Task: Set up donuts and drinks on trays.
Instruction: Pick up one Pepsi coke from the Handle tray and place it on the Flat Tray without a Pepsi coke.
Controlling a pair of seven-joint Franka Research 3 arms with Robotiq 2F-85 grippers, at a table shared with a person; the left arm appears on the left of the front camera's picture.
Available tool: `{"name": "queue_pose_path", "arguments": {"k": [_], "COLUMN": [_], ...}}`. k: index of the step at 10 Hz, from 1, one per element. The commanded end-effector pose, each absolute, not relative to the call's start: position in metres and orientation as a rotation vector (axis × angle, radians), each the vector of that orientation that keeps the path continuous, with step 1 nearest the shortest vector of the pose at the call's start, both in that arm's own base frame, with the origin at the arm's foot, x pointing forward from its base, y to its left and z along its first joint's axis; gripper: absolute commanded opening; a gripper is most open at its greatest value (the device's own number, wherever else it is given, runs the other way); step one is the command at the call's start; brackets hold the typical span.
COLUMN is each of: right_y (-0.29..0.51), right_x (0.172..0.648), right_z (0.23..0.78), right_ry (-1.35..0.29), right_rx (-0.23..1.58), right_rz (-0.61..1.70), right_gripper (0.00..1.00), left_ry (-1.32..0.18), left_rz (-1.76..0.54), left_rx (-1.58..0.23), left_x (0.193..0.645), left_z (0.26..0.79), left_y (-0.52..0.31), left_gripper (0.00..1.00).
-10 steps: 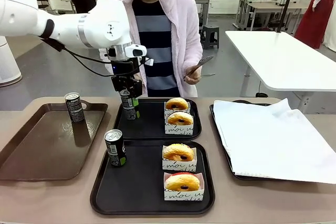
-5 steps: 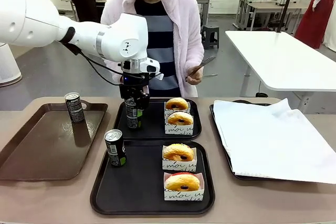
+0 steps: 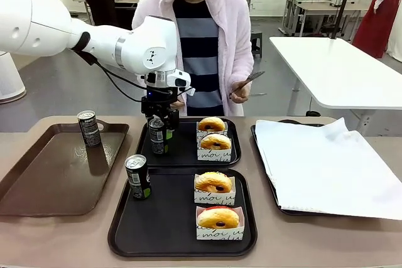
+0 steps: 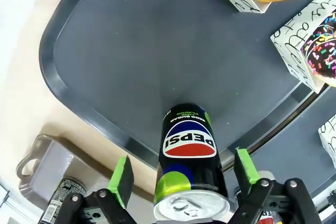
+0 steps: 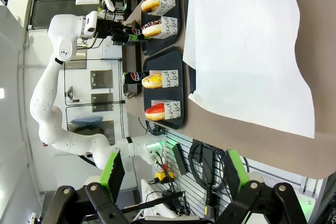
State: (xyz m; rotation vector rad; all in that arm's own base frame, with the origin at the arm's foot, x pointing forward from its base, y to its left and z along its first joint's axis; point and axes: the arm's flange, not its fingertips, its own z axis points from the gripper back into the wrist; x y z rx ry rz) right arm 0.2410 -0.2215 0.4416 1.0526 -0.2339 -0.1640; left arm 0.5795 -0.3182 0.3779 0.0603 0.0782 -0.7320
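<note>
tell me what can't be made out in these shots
- Front view: the left gripper covers the top of the can on the far tray.
- Front view: what the person's hand holds is too small to name.
- Right wrist view: the can on the near tray is too small to read.

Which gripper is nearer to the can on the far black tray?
The left gripper: its open fingers straddle the can. The right gripper is off beyond the table's edge.

Front camera faced the person across the table; left wrist camera looked closely down — both showed the far tray (image 3: 188,155) (image 4: 131,66).
</note>
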Motion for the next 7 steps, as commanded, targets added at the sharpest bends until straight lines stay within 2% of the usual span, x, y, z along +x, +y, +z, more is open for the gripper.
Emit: {"name": "queue_pose_path", "arguments": {"k": [1, 4, 7], "right_y": [-0.222, -0.222, -0.222], "right_x": [0.242, 0.242, 0.242], "right_z": [0.442, 0.442, 0.442], "right_ry": [-0.257, -0.257, -0.257], "right_rx": [1.073, 1.073, 1.073], "right_rz": [-0.152, -0.152, -0.152], "right_gripper": [1.00, 1.00, 1.00], "left_ry": [0.071, 0.046, -0.056], "left_rz": [-0.729, -0.740, -0.777], "left_rx": [0.052, 0.015, -0.062], "left_x": [0.579, 0.566, 0.504], "left_z": [0.387, 0.421, 0.481], "left_y": [-0.312, -0.301, -0.269], "left_gripper": [1.00, 1.00, 1.00]}}
